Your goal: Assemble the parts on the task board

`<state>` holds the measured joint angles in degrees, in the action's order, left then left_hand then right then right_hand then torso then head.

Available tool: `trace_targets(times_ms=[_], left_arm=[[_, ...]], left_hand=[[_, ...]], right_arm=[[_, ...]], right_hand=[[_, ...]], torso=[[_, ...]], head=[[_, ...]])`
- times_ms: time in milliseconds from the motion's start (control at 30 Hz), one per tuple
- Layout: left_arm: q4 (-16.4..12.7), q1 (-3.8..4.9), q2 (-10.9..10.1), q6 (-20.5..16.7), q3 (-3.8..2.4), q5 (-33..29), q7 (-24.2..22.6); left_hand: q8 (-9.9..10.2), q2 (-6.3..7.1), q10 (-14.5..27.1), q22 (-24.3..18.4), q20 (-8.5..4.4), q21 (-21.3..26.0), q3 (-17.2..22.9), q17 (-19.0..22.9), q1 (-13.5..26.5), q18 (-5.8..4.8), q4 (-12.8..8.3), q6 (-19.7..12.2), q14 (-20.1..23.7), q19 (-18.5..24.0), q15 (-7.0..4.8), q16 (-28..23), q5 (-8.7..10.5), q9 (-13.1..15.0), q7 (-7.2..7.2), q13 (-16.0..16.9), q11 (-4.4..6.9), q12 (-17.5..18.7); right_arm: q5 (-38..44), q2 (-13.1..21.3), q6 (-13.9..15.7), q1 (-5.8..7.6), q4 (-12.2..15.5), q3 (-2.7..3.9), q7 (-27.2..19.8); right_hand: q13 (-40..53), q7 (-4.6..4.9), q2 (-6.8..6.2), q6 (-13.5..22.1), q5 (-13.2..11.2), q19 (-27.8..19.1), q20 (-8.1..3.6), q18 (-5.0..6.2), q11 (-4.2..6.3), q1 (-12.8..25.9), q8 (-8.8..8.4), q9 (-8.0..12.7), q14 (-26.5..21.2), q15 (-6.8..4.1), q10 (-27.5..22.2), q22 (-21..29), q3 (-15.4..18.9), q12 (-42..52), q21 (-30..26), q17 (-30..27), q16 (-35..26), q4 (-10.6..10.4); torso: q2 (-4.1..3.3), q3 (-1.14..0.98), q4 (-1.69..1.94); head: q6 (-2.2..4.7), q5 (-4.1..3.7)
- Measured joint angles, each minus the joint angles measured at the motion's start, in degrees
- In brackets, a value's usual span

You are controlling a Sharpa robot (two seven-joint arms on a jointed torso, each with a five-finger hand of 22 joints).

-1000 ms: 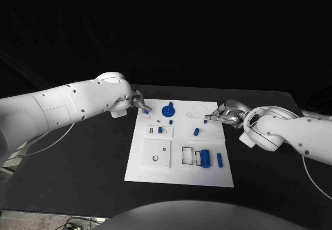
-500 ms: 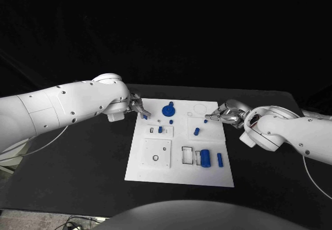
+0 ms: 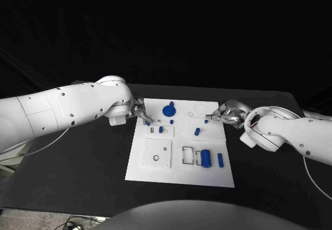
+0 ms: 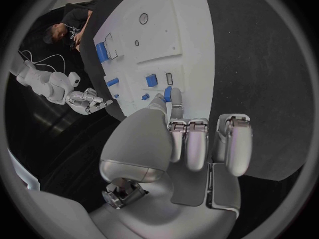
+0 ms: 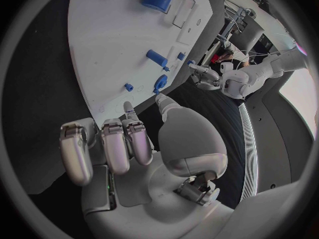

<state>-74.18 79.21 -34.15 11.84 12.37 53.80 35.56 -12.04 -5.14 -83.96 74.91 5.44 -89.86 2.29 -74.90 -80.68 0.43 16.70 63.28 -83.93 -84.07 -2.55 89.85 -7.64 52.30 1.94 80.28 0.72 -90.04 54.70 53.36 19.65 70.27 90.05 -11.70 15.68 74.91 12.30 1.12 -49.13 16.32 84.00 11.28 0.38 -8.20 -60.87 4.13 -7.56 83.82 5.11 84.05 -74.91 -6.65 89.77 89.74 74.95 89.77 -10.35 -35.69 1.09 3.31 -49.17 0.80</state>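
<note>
Head view: one task board (image 3: pixel 181 167) | left hand (image 3: pixel 141 115) pinches one blue part (image 4: pixel 167 94) | right hand (image 3: pixel 220 115) curled, holding nothing

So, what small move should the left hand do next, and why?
Probably move the small blue part across to over the empty slot, before lowering it. The left hand pinches it just above the task board, near the small slots by the board's left edge. The right hand hovers at the right edge, holding nothing.

A robotics lab: black-draped table (image 3: pixel 83 163), white task board (image 3: pixel 156 170)
</note>
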Motion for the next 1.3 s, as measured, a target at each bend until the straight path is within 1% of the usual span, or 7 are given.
trace_targets(times_ms=[300, 367, 400, 700, 867, 1300], left_arm=[[0.46, -0.10, 0.91, 1.48, 0.08, -0.51, 0.65], [0.52, -0.16, 1.11, 1.70, 0.09, -0.60, 0.68], [0.53, -0.19, 1.18, 1.80, 0.10, -0.65, 0.69], [1.05, -0.34, 2.00, 2.50, 0.12, -1.03, 0.70], [1.30, -0.53, 2.33, 2.88, 0.12, -1.18, 0.69], [1.40, -1.00, 2.35, 3.25, 0.15, -1.08, 0.71]], left_hand=[[-0.18, 0.00, 0.00, 0.00, 0.00, 0.00, 0.03, 0.00, 0.00, 0.00, -0.03, 0.09, 0.00, 0.00, 0.00, 0.00, 0.00, 0.01, -0.08, 0.00, 0.00, -0.03], [-0.18, 0.00, 0.04, 0.00, 0.00, 0.00, 0.03, 0.00, 0.00, 0.00, -0.03, 0.09, 0.00, 0.00, 0.00, 0.00, 0.00, 0.02, -0.08, 0.00, -0.04, -0.05], [-0.18, 0.00, 0.22, 0.00, 0.00, 0.00, 0.03, 0.00, 0.00, 0.00, -0.03, 0.09, 0.00, 0.00, 0.00, 0.00, 0.01, 0.03, -0.08, 0.00, -0.23, -0.06], [-0.17, 0.08, 0.24, 0.00, 0.00, 0.00, 0.02, -0.04, -0.38, 0.00, -0.03, 0.09, 0.00, 0.00, 0.00, 0.00, 0.01, 0.03, -0.08, 0.01, -0.24, -0.19], [-0.12, 0.00, 0.35, 0.00, 0.00, 0.00, 0.02, -0.04, -0.45, -0.01, -0.02, 0.10, 0.00, 0.00, 0.00, 0.00, 0.02, 0.01, -0.08, 0.02, -0.35, -0.29], [0.08, -0.06, 0.44, 0.00, 0.00, 0.00, 0.34, -0.03, -0.52, 0.00, -0.03, 0.09, 0.00, 0.00, 0.00, 0.00, 0.03, -0.02, -0.08, 0.27, -0.44, -0.35]], right_arm=[[0.01, -0.07, 0.01, 0.00, -0.09, 0.00, -0.09], [0.01, -0.08, 0.01, 0.00, -0.09, 0.00, -0.10], [0.02, -0.08, 0.01, 0.00, -0.09, 0.00, -0.11], [0.02, -0.08, 0.01, -0.01, -0.08, 0.00, -0.12], [0.03, -0.15, 0.01, -0.01, -0.05, 0.00, -0.12], [0.03, -0.09, 0.01, -0.01, -0.03, 0.00, -0.13]], right_hand=[[0.00, 0.00, 0.00, 0.00, 0.00, 0.00, 0.00, 0.00, 0.00, 0.00, 0.00, 0.00, 0.00, 0.00, 0.00, 0.00, 0.00, 0.00, 0.00, 0.00, 0.00, 0.00], [0.00, 0.00, 0.00, 0.00, 0.00, 0.00, 0.00, 0.00, -0.22, 0.00, 0.00, 0.00, 0.00, 0.00, -0.22, 0.00, 0.00, 0.00, 0.00, -0.01, 0.00, 0.00], [0.00, 0.00, 0.00, 0.00, 0.00, 0.00, 0.00, 0.00, -0.21, 0.00, 0.00, 0.01, 0.00, 0.00, -0.21, 0.00, 0.00, 0.00, 0.00, -0.01, 0.00, 0.00], [-0.01, 0.00, 0.00, 0.00, 0.00, 0.00, 0.00, 0.00, -0.21, 0.00, 0.00, 0.02, 0.00, 0.00, -0.21, -0.04, 0.00, 0.00, 0.00, -0.01, 0.00, 0.00], [-0.01, 0.00, 0.00, 0.00, 0.00, 0.00, 0.00, 0.00, -0.21, 0.00, 0.00, 0.02, 0.00, 0.00, -0.21, -0.04, 0.00, 0.00, 0.00, -0.02, 0.00, 0.00], [-0.01, 0.00, 0.00, 0.00, 0.32, 0.00, 0.00, 0.00, -0.21, 0.00, 0.00, -0.03, 0.00, 0.00, -0.21, -0.03, 0.00, 0.00, 0.00, -0.03, 0.00, 0.00]], torso=[[-0.01, 0.00, -0.04], [-0.01, 0.00, -0.04], [-0.01, -0.01, -0.05], [-0.04, 0.00, -0.04], [-0.04, 0.01, -0.07], [-0.02, 0.01, 0.00]], head=[[-0.12, 0.21], [-0.15, 0.21], [-0.19, 0.22], [-0.32, 0.14], [-0.35, 0.31], [-0.51, 0.01]])
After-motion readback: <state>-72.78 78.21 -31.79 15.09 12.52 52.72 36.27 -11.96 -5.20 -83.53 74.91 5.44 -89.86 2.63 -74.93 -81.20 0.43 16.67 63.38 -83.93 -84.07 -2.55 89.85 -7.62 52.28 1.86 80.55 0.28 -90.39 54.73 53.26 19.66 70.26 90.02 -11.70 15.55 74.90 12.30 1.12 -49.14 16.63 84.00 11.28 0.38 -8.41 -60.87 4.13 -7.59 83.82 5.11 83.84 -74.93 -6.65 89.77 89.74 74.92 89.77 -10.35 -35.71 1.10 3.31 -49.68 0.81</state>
